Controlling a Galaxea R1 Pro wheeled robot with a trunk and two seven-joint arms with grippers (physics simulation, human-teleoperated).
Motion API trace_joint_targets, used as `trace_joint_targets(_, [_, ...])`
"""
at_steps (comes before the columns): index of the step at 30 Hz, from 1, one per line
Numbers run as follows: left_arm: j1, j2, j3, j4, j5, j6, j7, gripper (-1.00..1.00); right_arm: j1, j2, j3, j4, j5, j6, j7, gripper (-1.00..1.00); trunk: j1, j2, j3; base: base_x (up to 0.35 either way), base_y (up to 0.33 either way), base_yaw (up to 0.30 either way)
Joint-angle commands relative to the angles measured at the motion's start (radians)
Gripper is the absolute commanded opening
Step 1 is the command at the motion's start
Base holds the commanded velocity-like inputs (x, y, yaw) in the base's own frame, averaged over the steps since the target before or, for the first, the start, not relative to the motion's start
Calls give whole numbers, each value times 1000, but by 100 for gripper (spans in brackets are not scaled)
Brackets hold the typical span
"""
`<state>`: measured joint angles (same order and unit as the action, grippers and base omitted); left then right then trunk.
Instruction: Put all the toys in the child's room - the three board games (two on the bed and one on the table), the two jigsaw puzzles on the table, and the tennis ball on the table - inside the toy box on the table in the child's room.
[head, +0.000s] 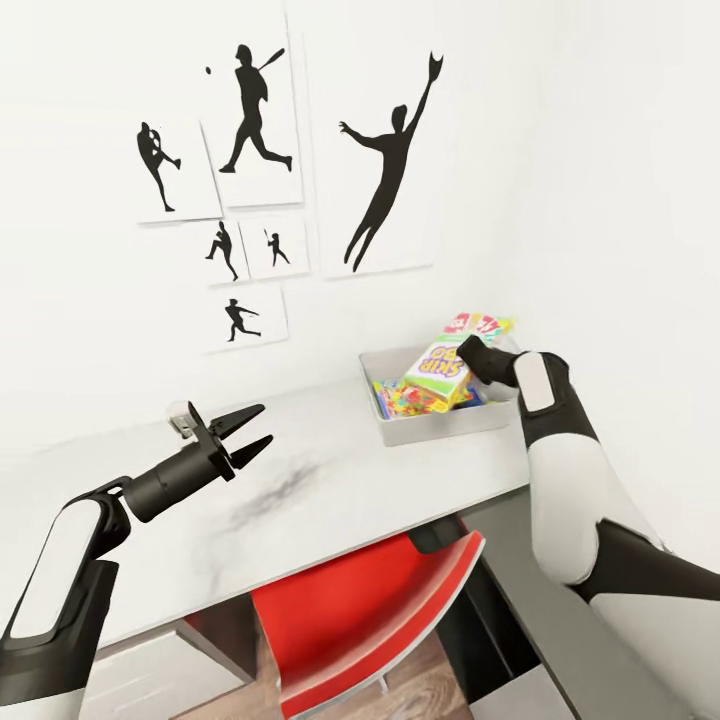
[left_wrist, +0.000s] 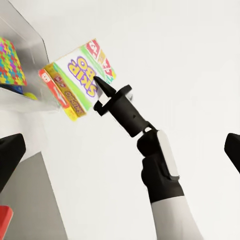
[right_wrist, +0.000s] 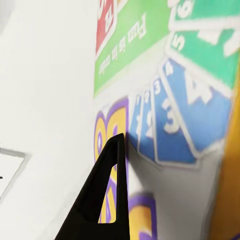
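My right tool is clamped on the Skip-Bo box; in the right wrist view one finger lies flat against its printed face. The box is tilted, its lower end still above the toy box, its upper end sticking up above the rim toward the wall. In the toy box lies a multicoloured jigsaw puzzle; the left wrist view also shows a puzzle sheet there. The toy box sits on the light-grey bench, near the wall corner. My left tool hangs released over the bench, fingers spread, gripping nothing, well apart from the toy box. Red chair tucked under the bench edge. Silhouette posters on the wall.
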<state>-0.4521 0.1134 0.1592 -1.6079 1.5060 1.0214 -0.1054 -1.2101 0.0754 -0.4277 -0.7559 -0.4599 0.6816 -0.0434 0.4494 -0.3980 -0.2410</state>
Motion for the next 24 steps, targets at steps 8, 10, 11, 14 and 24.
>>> trace_joint_targets(8, [-3, -3, -3, 0, -10, 3, -5, 100, -136, 0, -6, 233, -183, -226, -162, -100, 1, -2, -2, 0, 0, 13])
trace_joint_targets(10, [-3, -4, -4, 0, -10, 3, -4, 100, -171, -1, -8, 306, -217, -271, -185, -100, 1, -2, -2, 0, 0, 4])
trace_joint_targets(11, [-3, -4, -4, 0, -11, 3, -4, 100, -183, -2, -8, 333, -234, -297, -194, -100, 1, -2, -2, 0, 0, 3])
trace_joint_targets(14, [-4, -5, -4, 0, -11, 3, -1, 100, -208, -4, -9, 384, -275, -375, -217, -100, 1, -2, -2, 0, 0, 2])
trace_joint_targets(24, [-6, -7, -6, 0, -14, 3, 2, 100, -251, 0, -9, 429, -317, -471, -373, -100, 1, -2, -2, 0, 0, 0])
